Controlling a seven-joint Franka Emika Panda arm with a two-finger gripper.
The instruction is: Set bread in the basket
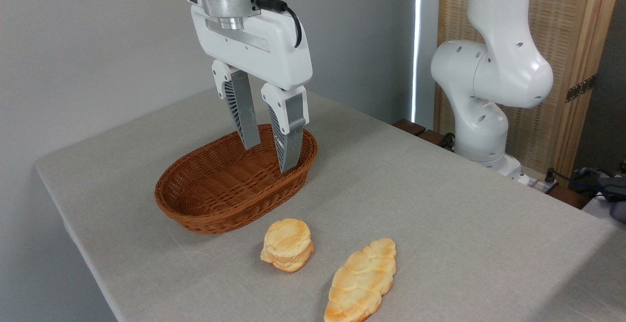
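1. The bread (pixel 287 244) is a round bun with no clear long axis; it sits flat on the table (pixel 440 214), its layers stacked upward, the top layer set slightly askew over the lower ones
2. The basket (pixel 230 190) is oval, its long axis running from the near left to the far right of the picture, open side up and empty
3. The bread lies just in front of the basket's near rim, close to it but apart, with a strip of bare cloth between them
4. A braided loaf (pixel 361 281) lies to the right of the bread, near but not touching, its long axis slanting from near left to far right; its near tip reaches the bottom of the frame
5. Open tabletop spreads to the right and behind; the table's left edge runs close past the basket
6. The bread is golden-tan, lumpy, paler on top and browner at the edges
7. The gripper (pixel 270 156) hangs high above the bread, fingers pointing down, parted and holding nothing
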